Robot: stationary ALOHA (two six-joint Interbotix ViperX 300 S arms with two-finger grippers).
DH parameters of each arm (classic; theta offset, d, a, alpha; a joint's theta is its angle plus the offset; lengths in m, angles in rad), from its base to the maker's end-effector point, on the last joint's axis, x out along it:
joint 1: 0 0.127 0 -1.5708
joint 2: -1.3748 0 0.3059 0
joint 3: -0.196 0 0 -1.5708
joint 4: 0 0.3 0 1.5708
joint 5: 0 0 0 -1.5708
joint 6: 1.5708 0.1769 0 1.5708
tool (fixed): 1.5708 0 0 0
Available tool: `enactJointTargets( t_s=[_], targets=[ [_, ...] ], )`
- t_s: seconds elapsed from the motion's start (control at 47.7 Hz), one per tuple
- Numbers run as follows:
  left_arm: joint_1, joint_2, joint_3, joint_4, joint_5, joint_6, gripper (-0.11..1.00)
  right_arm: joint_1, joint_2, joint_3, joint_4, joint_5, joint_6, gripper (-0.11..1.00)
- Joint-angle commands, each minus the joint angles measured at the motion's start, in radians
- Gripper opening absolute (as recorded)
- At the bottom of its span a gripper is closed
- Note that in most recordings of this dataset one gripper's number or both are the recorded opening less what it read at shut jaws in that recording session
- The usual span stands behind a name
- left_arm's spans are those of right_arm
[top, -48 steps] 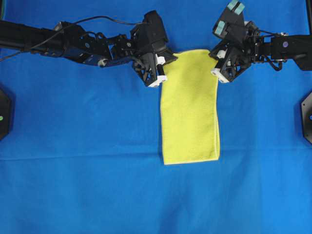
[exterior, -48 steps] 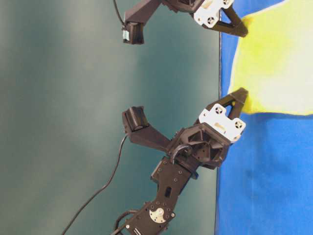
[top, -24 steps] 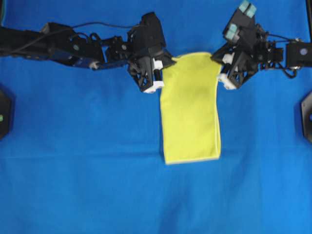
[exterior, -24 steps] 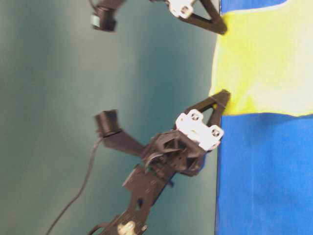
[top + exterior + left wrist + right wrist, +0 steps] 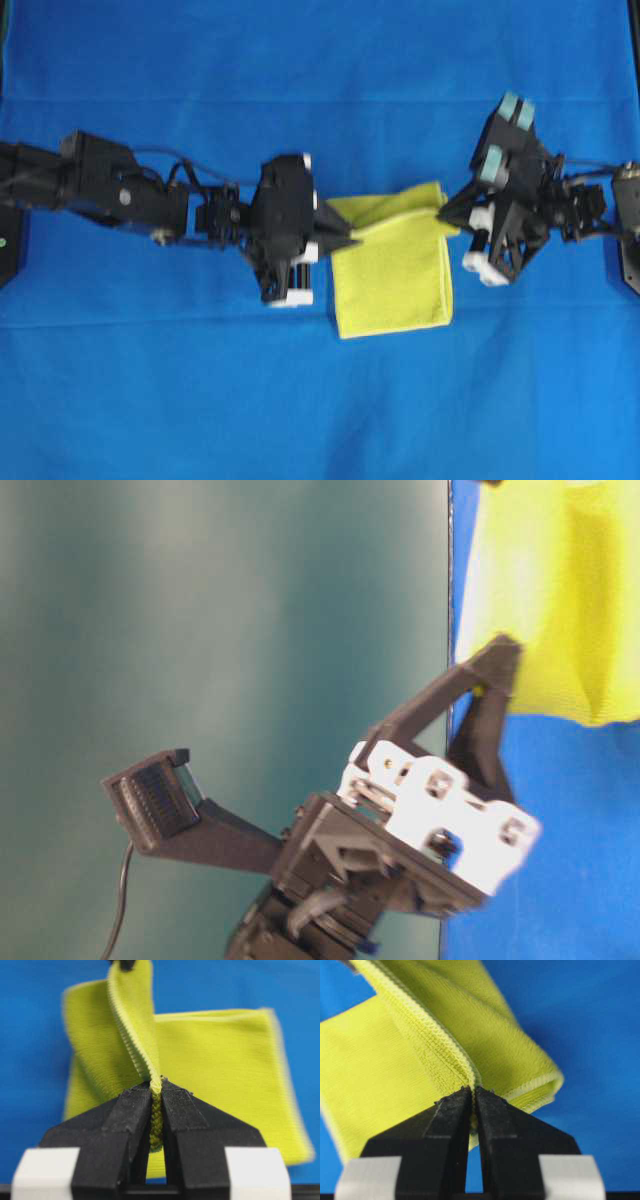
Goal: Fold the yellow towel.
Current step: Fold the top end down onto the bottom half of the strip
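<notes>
On blue cloth (image 5: 150, 380), we see the yellow towel (image 5: 395, 275) half folded.
Left gripper (image 5: 345, 240) at nine o'clock and right gripper (image 5: 445, 212) at three each pinch a hem corner shut; open cloth lies all around.

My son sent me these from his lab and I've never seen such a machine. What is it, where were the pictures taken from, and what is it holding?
These are two black robot arms working over a blue cloth-covered table. One picture looks down from above, one from table level, and two come from cameras mounted on each wrist, looking along the jaws. The only loose thing is a bright yellow microfibre towel, partly folded. The left gripper and the right gripper each have their jaws shut on the towel's stitched edge, holding that end raised above the part lying flat.
</notes>
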Motion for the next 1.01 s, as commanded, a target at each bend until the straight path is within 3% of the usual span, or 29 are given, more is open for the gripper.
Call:
enactJointTargets(
  t_s=[0.0, 0.293, 0.566, 0.838, 0.922, 0.984],
  targets=[
    [-0.064, 0.011, -0.005, -0.002, 0.0, -0.02, 0.03, 0.048, 0.018, 0.003, 0.003, 0.048, 0.034, 0.04],
    [-0.156, 0.147, -0.075, -0.002, -0.038, -0.058, 0.03, 0.163, 0.129, -0.002, 0.003, 0.034, 0.147, 0.04],
    [-0.161, 0.16, -0.084, -0.003, -0.035, -0.058, 0.03, 0.166, 0.176, -0.012, -0.003, -0.074, 0.158, 0.04],
    [-0.16, 0.161, -0.087, -0.003, -0.034, -0.057, 0.04, 0.166, 0.179, -0.017, -0.003, -0.092, 0.16, 0.05],
    [-0.16, 0.16, -0.089, -0.003, -0.034, -0.057, 0.17, 0.169, 0.183, -0.025, -0.003, -0.092, 0.16, 0.06],
    [-0.161, 0.16, -0.089, -0.003, -0.035, -0.057, 0.31, 0.179, 0.19, -0.034, -0.003, -0.091, 0.16, 0.18]
  ],
)
